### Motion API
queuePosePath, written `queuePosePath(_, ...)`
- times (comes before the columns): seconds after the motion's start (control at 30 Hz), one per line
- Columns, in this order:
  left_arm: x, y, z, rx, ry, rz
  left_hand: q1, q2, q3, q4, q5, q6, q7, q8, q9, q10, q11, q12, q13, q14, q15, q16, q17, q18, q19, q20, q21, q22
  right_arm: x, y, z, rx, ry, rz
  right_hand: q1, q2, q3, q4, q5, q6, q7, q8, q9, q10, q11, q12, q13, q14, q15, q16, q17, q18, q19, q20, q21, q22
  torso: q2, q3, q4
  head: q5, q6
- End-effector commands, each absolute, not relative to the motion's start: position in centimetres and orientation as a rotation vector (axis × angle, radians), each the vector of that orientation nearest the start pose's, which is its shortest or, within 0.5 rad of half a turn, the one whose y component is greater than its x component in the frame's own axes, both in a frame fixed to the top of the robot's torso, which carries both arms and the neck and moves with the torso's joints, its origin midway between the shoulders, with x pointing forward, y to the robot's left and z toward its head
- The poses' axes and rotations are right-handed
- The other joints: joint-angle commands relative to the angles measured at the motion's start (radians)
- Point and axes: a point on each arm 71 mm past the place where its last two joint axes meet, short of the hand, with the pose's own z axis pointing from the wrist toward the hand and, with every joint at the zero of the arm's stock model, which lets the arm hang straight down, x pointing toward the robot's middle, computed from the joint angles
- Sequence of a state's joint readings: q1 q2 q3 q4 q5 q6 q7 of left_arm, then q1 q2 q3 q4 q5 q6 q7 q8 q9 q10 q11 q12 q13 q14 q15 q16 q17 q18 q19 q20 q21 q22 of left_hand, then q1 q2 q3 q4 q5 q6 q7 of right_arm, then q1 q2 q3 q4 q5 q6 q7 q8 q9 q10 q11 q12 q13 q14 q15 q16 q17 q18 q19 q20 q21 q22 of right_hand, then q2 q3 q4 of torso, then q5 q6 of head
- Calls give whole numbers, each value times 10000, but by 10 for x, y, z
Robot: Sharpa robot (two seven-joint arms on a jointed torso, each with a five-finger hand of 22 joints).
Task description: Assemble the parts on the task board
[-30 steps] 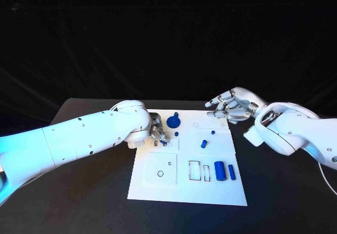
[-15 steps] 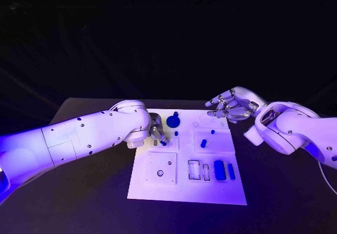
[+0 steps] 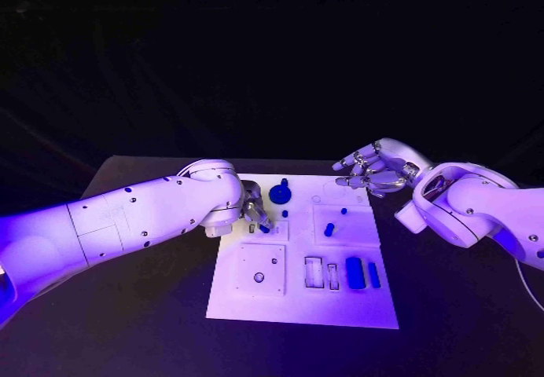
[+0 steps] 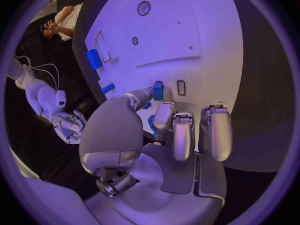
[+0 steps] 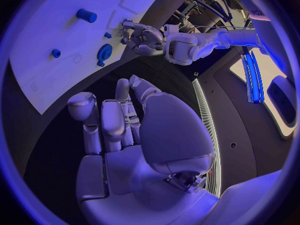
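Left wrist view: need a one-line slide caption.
Left hand holds a small blue part at its fingertips over the white task board, beside a small rectangular slot.

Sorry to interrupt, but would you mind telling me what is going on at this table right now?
The robot is assembling blue parts on the white task board. Its left hand is low over the board's far left area, pinching a small blue piece. Its right hand hovers empty, fingers spread, at the far right corner.
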State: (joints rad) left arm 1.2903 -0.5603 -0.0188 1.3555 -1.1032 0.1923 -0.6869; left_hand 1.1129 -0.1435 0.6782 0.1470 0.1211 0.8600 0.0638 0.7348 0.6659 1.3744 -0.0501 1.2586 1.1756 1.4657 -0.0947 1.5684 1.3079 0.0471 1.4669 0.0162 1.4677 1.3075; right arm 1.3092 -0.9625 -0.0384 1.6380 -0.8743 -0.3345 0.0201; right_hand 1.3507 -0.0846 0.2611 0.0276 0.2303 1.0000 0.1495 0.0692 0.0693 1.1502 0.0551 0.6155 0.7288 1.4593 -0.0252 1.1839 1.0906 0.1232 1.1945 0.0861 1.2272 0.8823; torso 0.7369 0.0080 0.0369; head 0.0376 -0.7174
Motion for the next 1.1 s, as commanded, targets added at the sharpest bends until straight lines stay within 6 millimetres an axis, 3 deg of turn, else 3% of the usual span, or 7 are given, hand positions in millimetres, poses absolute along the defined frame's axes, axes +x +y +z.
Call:
queuePosePath(0.03,513,129,-195,-530,23566,-2597,-242,-10,20,91,57,563,-473,-76,-18,99,-3,84,48,1051,-99,24,2629,-142,496,-92,42,1469,480,-225,-126,2969,16509,10096,-75,30,19,35,25,-39,8,21,0,-81,17,-53,-12,-37,65,-35,1,114,-57,23,-54,-9,-2,-4,-4,-12,-14)
queuePosePath(0.9,515,129,-195,-438,23572,-2452,-1093,-242,-698,472,31,915,-539,-199,-165,238,-56,202,241,1051,-142,24,2629,-151,515,-136,50,1518,479,-226,-126,2982,16558,10070,-127,17,16,62,77,-64,11,15,-2,-97,20,-48,-27,-64,68,-137,-100,128,-86,27,-112,-88,-5,0,3,-57,-80)
queuePosePath(1.1,517,127,-195,-429,23585,-2429,-1142,-232,-803,528,31,944,-540,-217,-186,232,-56,182,225,1051,-144,24,2629,-155,523,-138,62,1537,479,-227,-126,3022,16600,10061,-442,-189,-251,207,-134,-96,-9,25,4,-80,31,6,-39,-87,84,-232,-155,145,-127,43,-227,-223,-6,-1,9,-67,-95)
